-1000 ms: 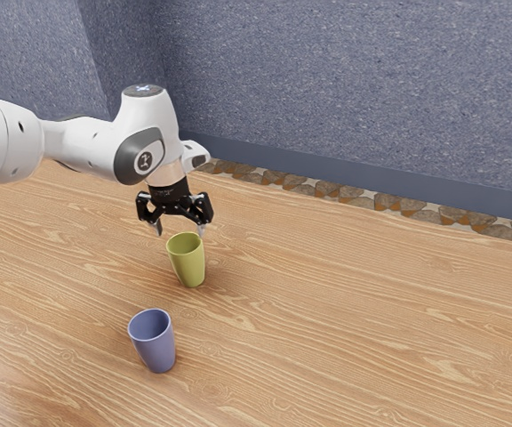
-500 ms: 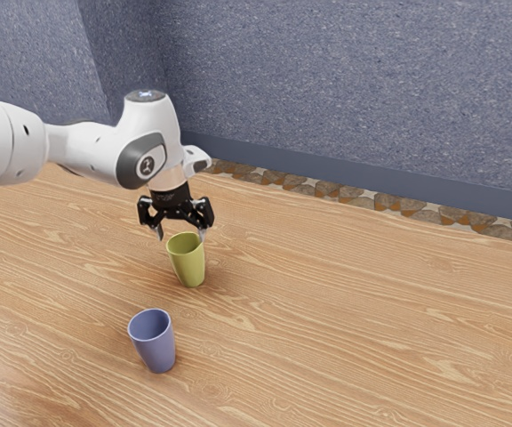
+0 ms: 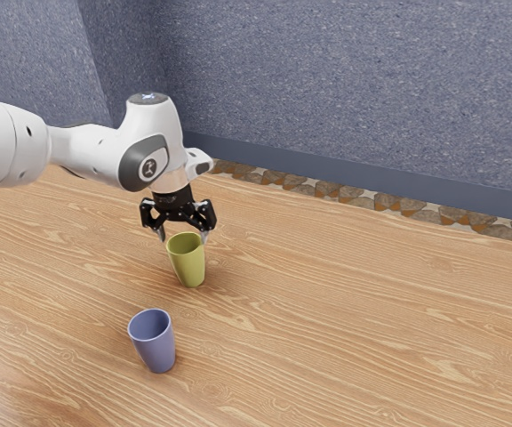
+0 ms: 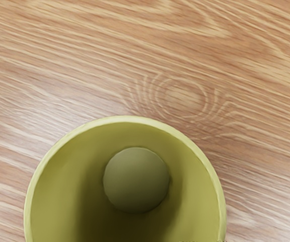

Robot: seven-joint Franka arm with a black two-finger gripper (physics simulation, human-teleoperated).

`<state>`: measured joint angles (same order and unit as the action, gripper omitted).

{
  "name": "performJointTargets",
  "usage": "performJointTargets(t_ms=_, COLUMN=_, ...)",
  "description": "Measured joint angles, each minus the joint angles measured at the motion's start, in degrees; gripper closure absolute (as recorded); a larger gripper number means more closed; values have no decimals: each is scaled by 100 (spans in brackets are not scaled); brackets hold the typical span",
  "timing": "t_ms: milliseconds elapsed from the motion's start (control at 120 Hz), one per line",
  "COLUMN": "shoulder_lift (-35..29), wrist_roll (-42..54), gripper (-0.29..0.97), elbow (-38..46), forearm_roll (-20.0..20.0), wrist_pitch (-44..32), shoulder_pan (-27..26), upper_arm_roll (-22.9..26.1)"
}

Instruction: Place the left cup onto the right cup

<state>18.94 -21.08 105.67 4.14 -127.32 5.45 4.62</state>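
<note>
An olive-green cup [image 3: 187, 259] stands upright on the wooden table [image 3: 354, 302]. My gripper [image 3: 181, 235] hangs open just above its rim, one finger on each side of the cup's mouth, touching nothing. Seen from the hand, the green cup [image 4: 125, 186] lies straight below, its round bottom showing inside. A blue-purple cup [image 3: 152, 340] stands upright nearer the table's front, apart from the green one and toward the exterior view's left.
A grey wall with a dark baseboard [image 3: 372, 178] runs along the table's far side, with a strip of pebbles [image 3: 398, 203] at its foot. Bare wood stretches to the exterior view's right of both cups.
My hand has come down a little toward the green cup's rim, still open. Neither cup has moved.
</note>
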Motion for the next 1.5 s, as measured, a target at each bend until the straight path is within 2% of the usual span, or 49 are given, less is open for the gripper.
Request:
performJointTargets(t_ms=1117, shoulder_lift=209, wrist_roll=-18, gripper=0, elbow=0, forearm_roll=-46, wrist_pitch=-205, shoulder_pan=-21, upper_arm_roll=-5)
performJointTargets(t_ms=1500, shoulder_lift=264, wrist_roll=-21, gripper=5, elbow=0, forearm_roll=-41, wrist_pitch=-268, shoulder_pan=-18, upper_arm_roll=-5)
